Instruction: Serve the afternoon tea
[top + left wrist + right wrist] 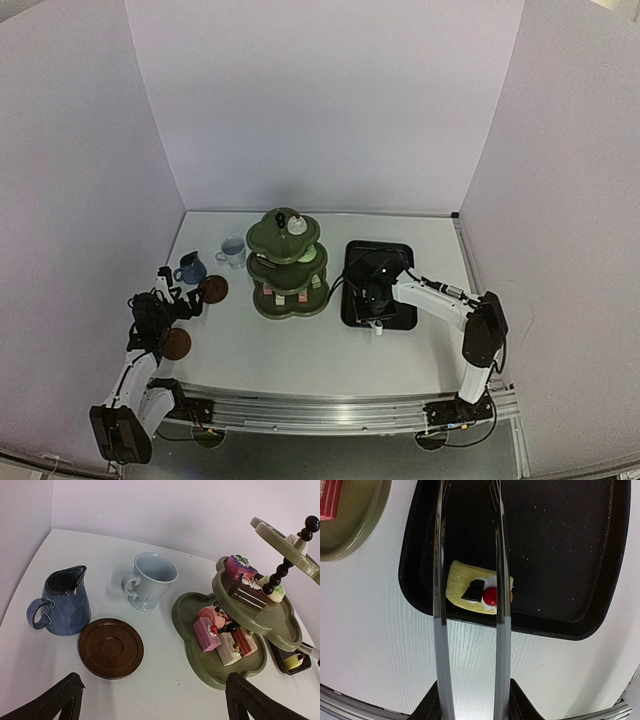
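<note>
The dark green three-tier stand (288, 265) stands mid-table with several small cakes (225, 635) on its tiers. A dark blue jug (65, 602), a pale mug (150, 580) and a brown saucer (111, 647) sit left of it. A second saucer (176, 344) lies nearer the front. My left gripper (154, 677) is open and empty, above the table just short of the first saucer. My right gripper (472, 695) is shut on metal tongs (440, 605). The tongs' two arms stand apart on either side of a yellow cake (462, 587) on the black tray (560, 530).
The black tray (380, 283) lies right of the stand, and the yellow cake is the only cake I see on it. The stand's bottom tier (355, 525) shows at the right wrist view's top left. White walls enclose the table on three sides.
</note>
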`<state>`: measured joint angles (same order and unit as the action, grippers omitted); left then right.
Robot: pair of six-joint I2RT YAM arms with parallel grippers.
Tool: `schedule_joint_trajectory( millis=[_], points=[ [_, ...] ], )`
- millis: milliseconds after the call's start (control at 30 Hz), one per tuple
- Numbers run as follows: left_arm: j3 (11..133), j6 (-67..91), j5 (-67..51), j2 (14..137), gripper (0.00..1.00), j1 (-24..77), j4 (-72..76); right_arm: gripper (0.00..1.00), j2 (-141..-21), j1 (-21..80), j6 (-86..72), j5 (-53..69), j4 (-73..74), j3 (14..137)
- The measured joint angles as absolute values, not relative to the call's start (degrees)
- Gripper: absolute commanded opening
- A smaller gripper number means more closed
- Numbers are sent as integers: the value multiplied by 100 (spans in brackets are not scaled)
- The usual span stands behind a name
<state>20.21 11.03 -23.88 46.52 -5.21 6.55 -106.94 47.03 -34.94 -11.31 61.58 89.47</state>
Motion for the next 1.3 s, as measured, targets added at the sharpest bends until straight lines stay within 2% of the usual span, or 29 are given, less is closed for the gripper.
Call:
schedule_joint_trajectory(
  millis=[733, 833, 1000, 1100, 1300],
  points=[
    [2021, 1100, -2388, 4652, 100, -521, 657, 37, -11002, 4703, -3781, -1295, 6000, 9201],
    [2021, 1100, -2388, 4652, 100, -521, 659, 31, -11089, 4703, -3820, -1374, 5983, 9286],
    [2021, 1100, -2388, 4652, 100, -521, 659, 6, -11163, 4669, -3931, -1499, 5955, 9319],
    [2021, 1100, -2388, 4652, 100, -521, 659, 1, -11163, 4622, -3949, -1579, 5959, 9321],
    [2021, 1100, -2388, 4652, 100, -521, 659, 0, -11098, 4425, -3661, -1674, 5966, 9321]
  ],
)
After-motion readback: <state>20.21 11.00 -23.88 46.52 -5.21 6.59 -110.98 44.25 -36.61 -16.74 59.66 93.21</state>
